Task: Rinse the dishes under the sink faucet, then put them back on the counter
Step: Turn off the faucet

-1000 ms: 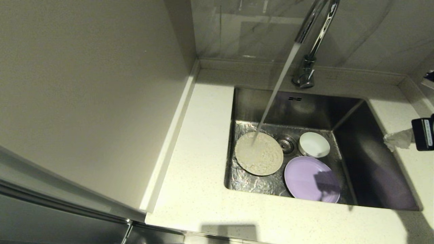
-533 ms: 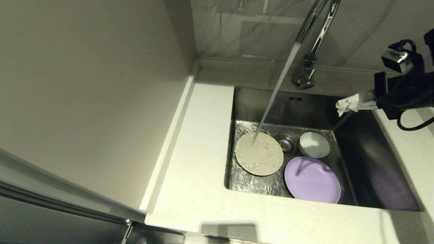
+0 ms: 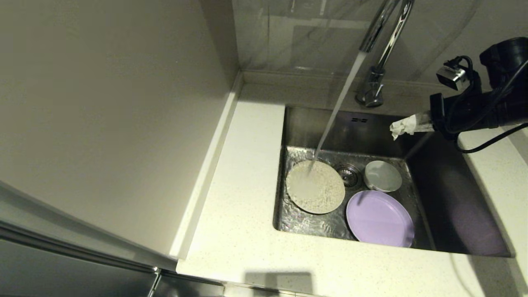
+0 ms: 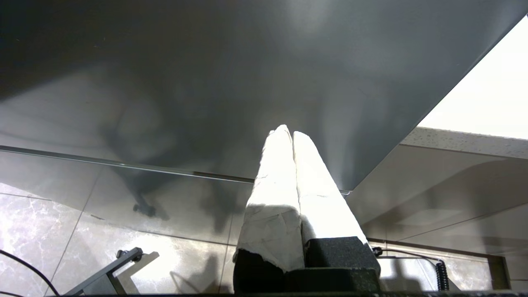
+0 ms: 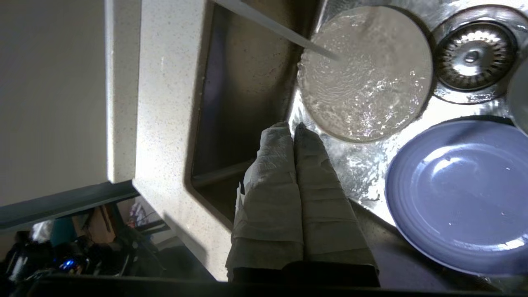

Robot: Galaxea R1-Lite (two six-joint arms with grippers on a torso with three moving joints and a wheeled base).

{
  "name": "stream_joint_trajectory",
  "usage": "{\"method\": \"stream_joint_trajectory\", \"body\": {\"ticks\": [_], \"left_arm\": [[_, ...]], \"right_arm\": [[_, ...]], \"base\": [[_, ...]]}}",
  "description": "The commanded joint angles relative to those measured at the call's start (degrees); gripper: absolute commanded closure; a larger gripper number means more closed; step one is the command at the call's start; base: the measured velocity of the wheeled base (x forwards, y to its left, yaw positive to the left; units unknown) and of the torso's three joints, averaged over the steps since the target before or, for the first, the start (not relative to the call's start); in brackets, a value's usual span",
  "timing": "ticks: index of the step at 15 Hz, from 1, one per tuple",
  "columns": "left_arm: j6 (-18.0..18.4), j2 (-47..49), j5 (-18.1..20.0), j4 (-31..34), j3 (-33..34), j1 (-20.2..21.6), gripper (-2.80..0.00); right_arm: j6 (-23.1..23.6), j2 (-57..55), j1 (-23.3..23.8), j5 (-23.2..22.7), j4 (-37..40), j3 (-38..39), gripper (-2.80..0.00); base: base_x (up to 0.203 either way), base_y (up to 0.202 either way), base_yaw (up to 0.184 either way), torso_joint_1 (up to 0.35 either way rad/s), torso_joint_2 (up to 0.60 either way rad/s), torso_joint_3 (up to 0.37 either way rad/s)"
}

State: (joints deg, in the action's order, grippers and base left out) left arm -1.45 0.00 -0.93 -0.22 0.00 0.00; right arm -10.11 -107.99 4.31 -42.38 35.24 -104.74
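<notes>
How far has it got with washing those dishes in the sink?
Early on. Water runs from the faucet onto the cream plate lying in the sink. The right gripper, shut and empty, is above the sink's back right corner. The purple plate and white bowl are not under the stream, and nothing is back on the counter.

Three dishes (image 3: 316, 192) in wet sink (image 3: 453, 198)

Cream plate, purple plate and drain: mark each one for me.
Cream plate (image 3: 315, 187), head view, middle of its wet face.
Purple plate (image 3: 380, 218), head view, centre of its flat well.
Drain (image 5: 472, 55), right wrist view, centre of the strainer.
</notes>
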Motion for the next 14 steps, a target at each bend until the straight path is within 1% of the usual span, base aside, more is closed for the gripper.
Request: {"method": "stream_joint_trajectory", "body": {"ticks": [1, 3, 4, 5, 6, 7, 9, 10, 11, 12, 14], "left_arm": [[-0.04, -0.18, -0.04, -0.04, 0.00, 0.00, 0.00], [-0.04, -0.18, -0.04, -0.04, 0.00, 0.00, 0.00], [-0.04, -0.18, -0.04, -0.04, 0.00, 0.00, 0.00], [0.01, -0.18, -0.04, -0.04, 0.00, -0.06, 0.00], [-0.04, -0.18, -0.04, -0.04, 0.00, 0.00, 0.00], [-0.04, -0.18, -0.04, -0.04, 0.00, 0.00, 0.00], [0.03, -0.18, -0.04, -0.04, 0.00, 0.00, 0.00], [-0.03, -0.18, -0.04, -0.04, 0.00, 0.00, 0.00], [-0.03, -0.20, -0.04, -0.04, 0.00, 0.00, 0.00], [0.02, -0.18, -0.04, -0.04, 0.00, 0.00, 0.00], [-0.04, -0.18, -0.04, -0.04, 0.00, 0.00, 0.00]], "right_arm": [[0.00, -0.89, 0.94, -0.60, 0.53, -0.65, 0.00], [0.53, -1.52, 1.17, -0.53, 2.29, -0.92, 0.00], [1.98, -1.67, 1.26, -0.65, 2.54, -0.91, 0.00], [4.32, -1.69, 1.69, -1.54, 2.64, -0.32, 0.00], [7.24, -1.75, 2.08, -3.82, 3.09, 0.09, 0.00], [8.01, -1.88, 2.39, -5.30, 4.86, -0.56, 0.00], [7.83, -2.12, 2.73, -5.97, 8.40, -2.81, 0.00], [7.42, -2.13, 3.15, -7.27, 11.02, -3.53, 0.00], [6.21, -2.21, 3.22, -10.54, 13.96, -4.32, 0.00], [5.22, -2.69, 3.29, -13.58, 15.02, -5.00, 0.00], [6.41, -3.43, 3.62, -14.23, 15.20, -5.37, 0.00]], "base": [[0.000, 0.000, 0.000, 0.000, 0.00, 0.000], [0.000, 0.000, 0.000, 0.000, 0.00, 0.000], [0.000, 0.000, 0.000, 0.000, 0.00, 0.000], [0.000, 0.000, 0.000, 0.000, 0.00, 0.000], [0.000, 0.000, 0.000, 0.000, 0.00, 0.000], [0.000, 0.000, 0.000, 0.000, 0.00, 0.000], [0.000, 0.000, 0.000, 0.000, 0.00, 0.000], [0.000, 0.000, 0.000, 0.000, 0.00, 0.000], [0.000, 0.000, 0.000, 0.000, 0.00, 0.000], [0.000, 0.000, 0.000, 0.000, 0.00, 0.000], [0.000, 0.000, 0.000, 0.000, 0.00, 0.000]]}}
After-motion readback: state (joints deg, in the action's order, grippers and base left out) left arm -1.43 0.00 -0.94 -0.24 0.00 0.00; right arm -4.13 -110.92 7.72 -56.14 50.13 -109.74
